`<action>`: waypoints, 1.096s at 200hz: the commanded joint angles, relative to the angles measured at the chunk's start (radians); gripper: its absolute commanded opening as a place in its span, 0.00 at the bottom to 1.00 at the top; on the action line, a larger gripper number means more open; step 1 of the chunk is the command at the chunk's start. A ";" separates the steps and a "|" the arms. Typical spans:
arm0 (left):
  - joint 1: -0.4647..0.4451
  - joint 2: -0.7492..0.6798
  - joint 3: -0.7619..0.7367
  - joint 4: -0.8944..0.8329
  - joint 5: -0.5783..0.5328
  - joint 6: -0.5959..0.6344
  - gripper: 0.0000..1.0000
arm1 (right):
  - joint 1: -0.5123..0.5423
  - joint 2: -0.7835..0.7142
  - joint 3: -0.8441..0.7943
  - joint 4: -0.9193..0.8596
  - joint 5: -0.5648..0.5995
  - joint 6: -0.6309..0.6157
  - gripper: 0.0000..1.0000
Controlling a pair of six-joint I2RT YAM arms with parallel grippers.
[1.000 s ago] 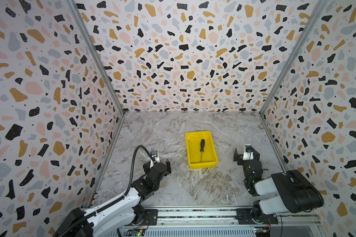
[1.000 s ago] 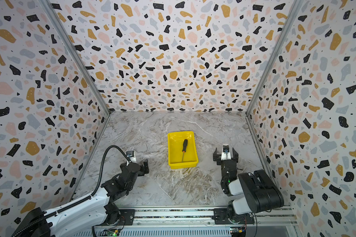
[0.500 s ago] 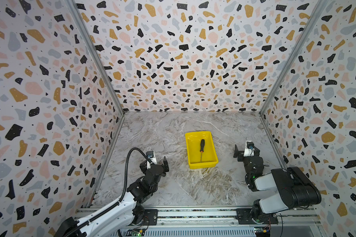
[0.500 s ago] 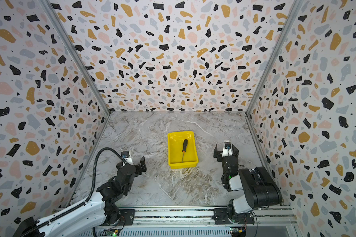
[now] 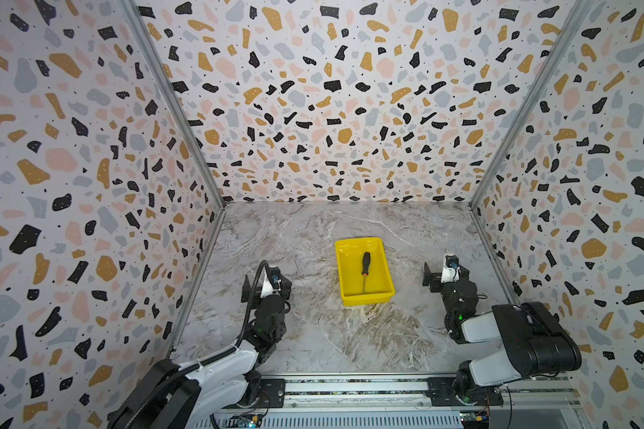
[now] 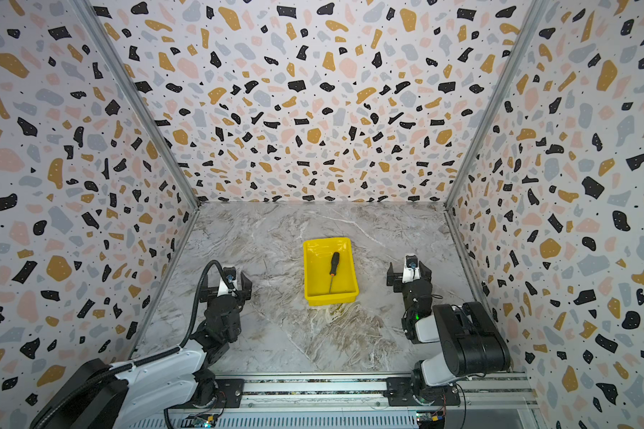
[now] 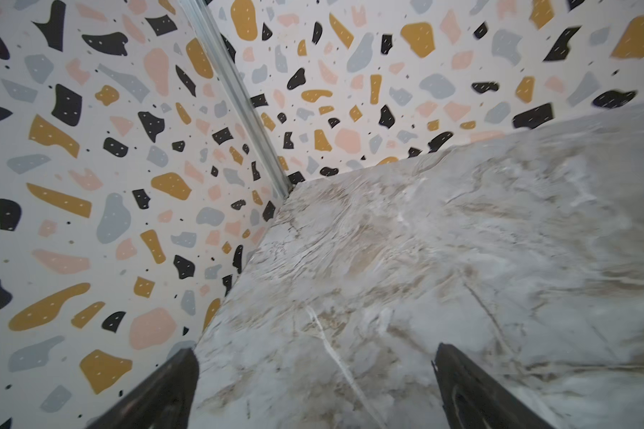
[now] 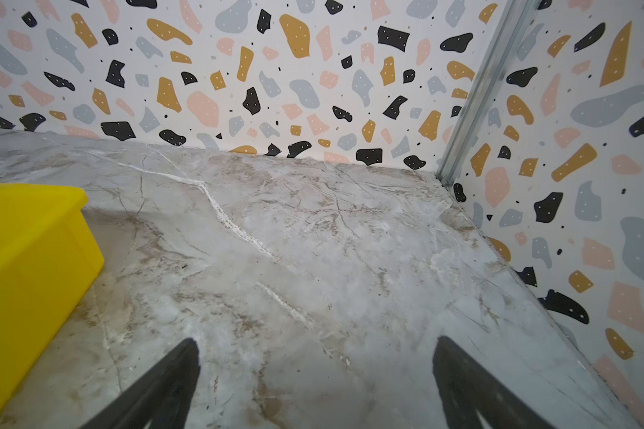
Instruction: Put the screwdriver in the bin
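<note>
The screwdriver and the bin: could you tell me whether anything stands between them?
Nothing visible does: the screwdriver already lies inside the bin, handle toward the back wall. Both grippers, the left gripper and the right gripper, stand open on bare table either side, holding nothing.

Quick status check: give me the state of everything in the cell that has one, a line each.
screwdriver: lying flat inside the bin, handle toward the back wall, nothing gripping it.
bin: upright on the table, holding only the screwdriver.
left tool: open, empty, left of the bin and apart from it.
right tool: open, empty, right of the bin and apart from it.
</note>
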 commanded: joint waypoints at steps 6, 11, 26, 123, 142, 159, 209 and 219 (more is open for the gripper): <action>0.060 0.075 -0.084 0.347 0.097 0.017 1.00 | -0.008 -0.004 0.024 -0.022 -0.027 0.003 0.99; 0.065 0.084 -0.087 0.361 0.126 0.026 1.00 | -0.008 -0.003 0.024 -0.022 -0.027 0.004 0.99; 0.088 0.068 -0.016 0.181 0.208 0.005 1.00 | -0.008 -0.003 0.024 -0.022 -0.029 0.004 0.99; 0.317 0.309 -0.087 0.593 0.308 -0.244 1.00 | -0.010 -0.003 0.024 -0.023 -0.030 0.005 0.99; 0.328 0.243 -0.019 0.350 0.345 -0.261 1.00 | -0.009 -0.003 0.025 -0.024 -0.031 0.005 0.99; 0.328 0.280 -0.046 0.460 0.351 -0.249 1.00 | -0.009 -0.003 0.025 -0.025 -0.032 0.005 0.99; 0.326 0.257 -0.027 0.387 0.352 -0.252 1.00 | -0.010 -0.003 0.028 -0.031 -0.038 0.007 0.99; 0.326 0.256 -0.027 0.390 0.352 -0.251 1.00 | -0.011 -0.002 0.030 -0.031 -0.038 0.007 0.99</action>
